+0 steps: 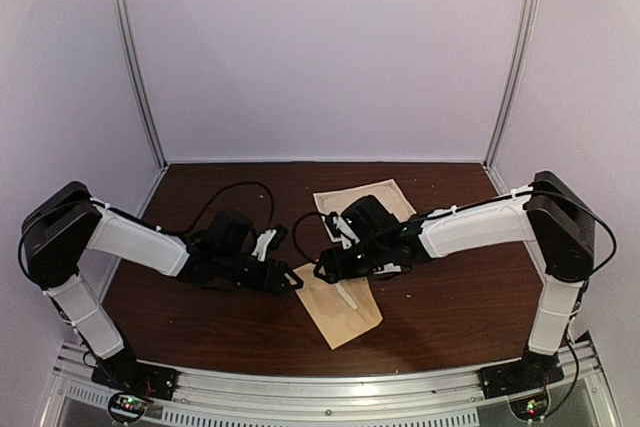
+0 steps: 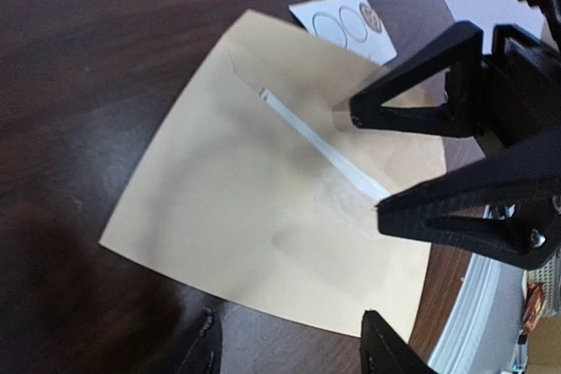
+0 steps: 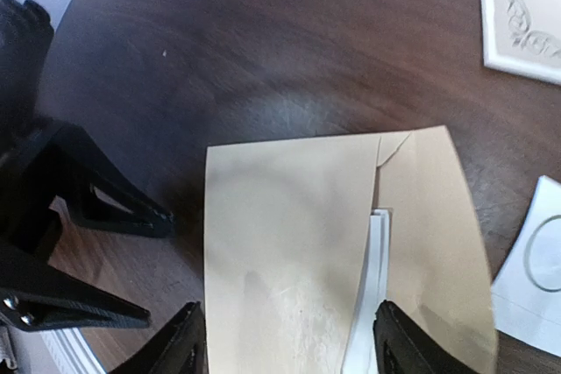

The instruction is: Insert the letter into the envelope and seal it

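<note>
The tan envelope [image 1: 342, 312] lies flat on the dark table just in front of both grippers. The white letter [image 3: 372, 297] sits inside it, only its edge showing along the opening [image 2: 326, 151]. My left gripper [image 2: 294, 352] hovers open over the envelope's [image 2: 254, 208] far left corner, with nothing between its fingers. My right gripper [image 3: 294, 352] is open too, its fingers straddling the envelope's [image 3: 280, 243] body above the paper. The two grippers face each other, close together, left [image 1: 287, 279] and right [image 1: 326, 269].
A small white card with round stickers [image 2: 344, 22] lies beside the envelope's far corner [image 3: 535, 278]. A white ornamented card [image 3: 522, 15] lies farther off. It rests behind the right gripper. The metal rail [image 2: 478, 304] marks the table's near edge.
</note>
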{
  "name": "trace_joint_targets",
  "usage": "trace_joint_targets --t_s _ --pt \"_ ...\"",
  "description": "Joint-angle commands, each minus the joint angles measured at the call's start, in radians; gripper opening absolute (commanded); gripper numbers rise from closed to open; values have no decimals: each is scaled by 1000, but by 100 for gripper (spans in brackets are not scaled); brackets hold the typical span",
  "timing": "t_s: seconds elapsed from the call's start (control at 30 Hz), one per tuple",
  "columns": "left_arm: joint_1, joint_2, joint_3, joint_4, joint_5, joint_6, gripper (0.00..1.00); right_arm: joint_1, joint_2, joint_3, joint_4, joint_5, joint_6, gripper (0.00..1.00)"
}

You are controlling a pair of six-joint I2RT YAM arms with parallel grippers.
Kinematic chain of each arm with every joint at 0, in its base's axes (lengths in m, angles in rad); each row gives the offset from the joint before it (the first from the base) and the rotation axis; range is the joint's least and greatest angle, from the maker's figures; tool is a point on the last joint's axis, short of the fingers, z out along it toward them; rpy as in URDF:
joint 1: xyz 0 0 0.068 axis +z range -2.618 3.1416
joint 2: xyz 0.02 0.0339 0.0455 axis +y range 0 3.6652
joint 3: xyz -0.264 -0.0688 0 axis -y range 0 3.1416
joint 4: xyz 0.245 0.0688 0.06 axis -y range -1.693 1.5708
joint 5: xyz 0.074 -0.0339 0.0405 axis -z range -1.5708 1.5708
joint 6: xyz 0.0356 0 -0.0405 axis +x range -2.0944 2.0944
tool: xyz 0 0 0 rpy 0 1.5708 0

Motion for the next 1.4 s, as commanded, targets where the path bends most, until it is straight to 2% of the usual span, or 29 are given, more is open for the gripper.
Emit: trace_joint_targets --t_s 0.0,0.1,0.23,0.37,0.47,0.6,0.83,1.13,1.37 --pt "63 -196 80 -122 -84 87 60 -6 -178 5 -57 150 -44 71" --pt "141 -290 152 -247 -96 148 69 -36 -270 -27 -73 208 -60 82" --pt "251 -336 256 -371 -82 226 73 -105 -365 -78 -68 246 -72 94" --pt "340 -291 374 -454 -24 310 75 -218 -414 -133 -50 195 -61 96" --pt "410 -256 448 -487 5 346 75 -320 -425 -185 -15 146 -39 94" --pt "481 -280 499 -486 -39 384 75 -434 -404 -231 26 105 -48 89" --pt "511 -373 421 -449 -182 441 75 -572 -264 -187 60 64 -121 80" --pt "511 -376 406 -448 -158 446 75 -647 -76 -50 54 -21 -176 64" --pt "511 -378 402 -448 -143 445 75 -686 5 -5 65 -36 -176 61"
